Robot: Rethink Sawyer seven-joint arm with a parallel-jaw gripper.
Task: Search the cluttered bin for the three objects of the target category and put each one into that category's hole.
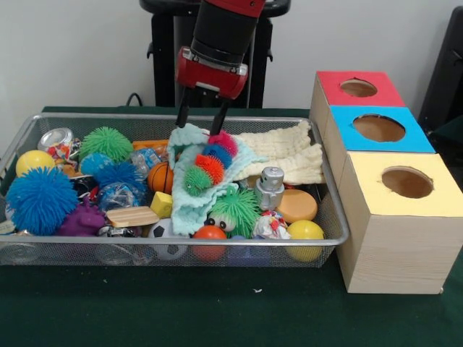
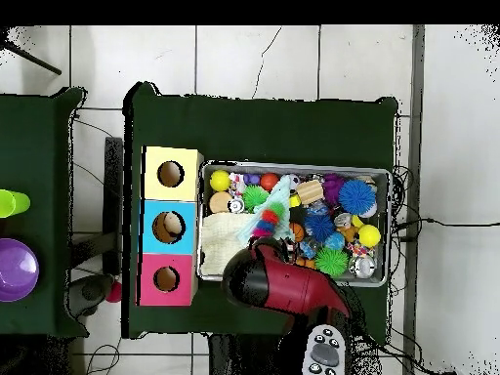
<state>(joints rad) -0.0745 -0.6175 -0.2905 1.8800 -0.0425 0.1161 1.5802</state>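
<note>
A wire mesh bin [image 1: 173, 249] holds a heap of toys. A fuzzy caterpillar [image 1: 210, 163] in pink, blue, orange and green lies on a teal cloth [image 1: 189, 199] mid-bin. My gripper [image 1: 200, 121] hangs open just above the far end of that cloth, its two black fingers [image 1: 181, 114] straddling the cloth's top edge beside the caterpillar's pink end. Nothing is held. To the right stand three wooden boxes with round holes: red [image 1: 359, 88], blue [image 1: 379, 129] and yellow [image 1: 407, 182]. In the overhead view the arm's red head [image 2: 256, 275] hides the gripper; the caterpillar [image 2: 268, 219] shows beside it.
Around the cloth lie blue spiky balls [image 1: 40, 199], a green spiky ball [image 1: 106, 142], a green fuzzy toy with eyes [image 1: 235, 210], a cream cloth [image 1: 286, 155], a silver metal piece [image 1: 270, 186], an orange disc [image 1: 296, 205], yellow balls [image 1: 305, 231] and a wooden block [image 1: 132, 216].
</note>
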